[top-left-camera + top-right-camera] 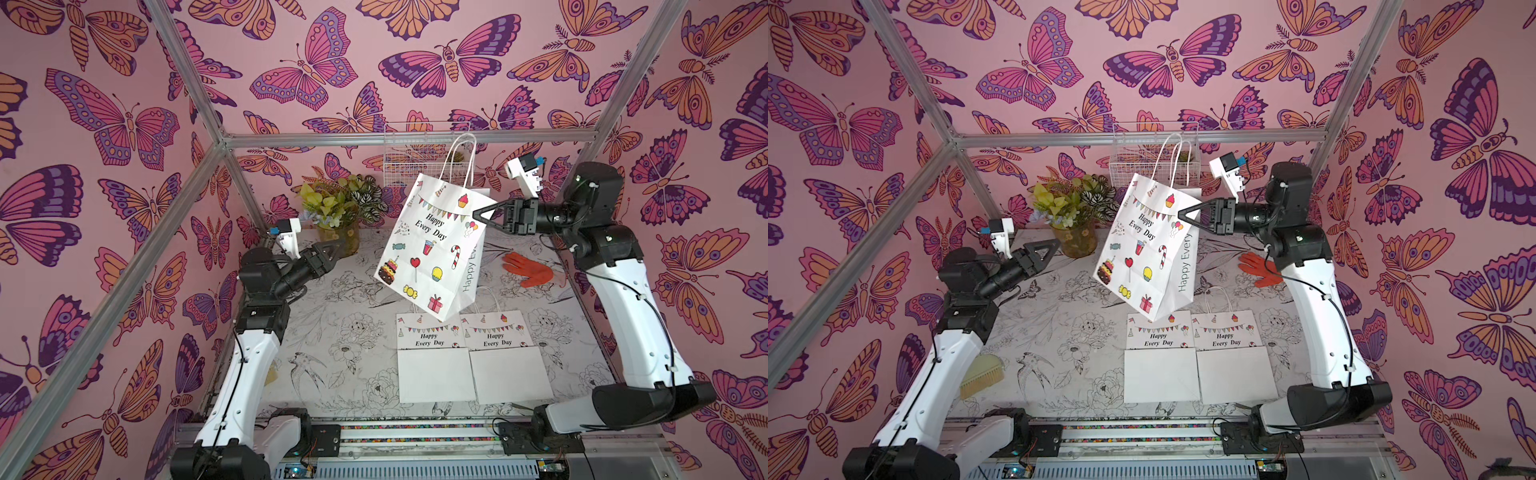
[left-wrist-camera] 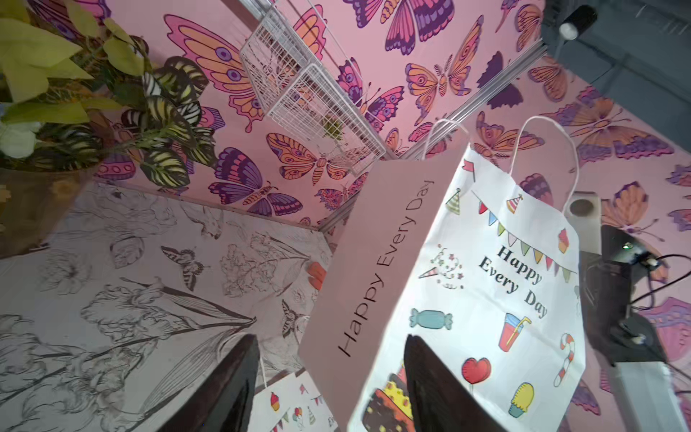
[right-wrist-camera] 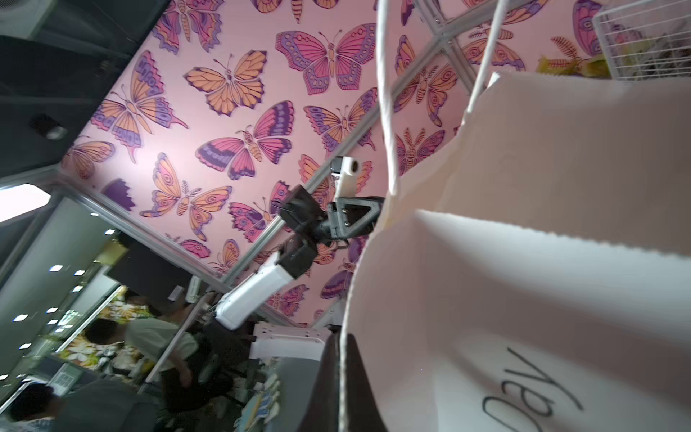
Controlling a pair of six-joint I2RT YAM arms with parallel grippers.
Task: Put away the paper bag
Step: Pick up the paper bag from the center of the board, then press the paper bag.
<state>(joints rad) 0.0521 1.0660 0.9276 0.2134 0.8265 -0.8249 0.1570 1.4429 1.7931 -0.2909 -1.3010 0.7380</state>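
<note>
The carrying step is in hand: the right gripper (image 1: 478, 216) is clamped on the upper edge of the paper bag (image 1: 432, 253), which hangs tilted in the air above the table, in front of the wire basket (image 1: 415, 162) on the far wall. The left gripper (image 1: 334, 247) stands open and empty, well to the left. The next move probably calls for bringing the left gripper to the bag's left edge while the right keeps hold.

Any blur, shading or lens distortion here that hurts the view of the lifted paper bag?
Both top views: even light, paper bag sharp, frame bars splayed by the wide lens. Left wrist view: bag sharp, its side panel shaded pinkish, left gripper's fingers dark and soft. Right wrist view: bag very close and soft, room beyond mostly sharp.
</note>
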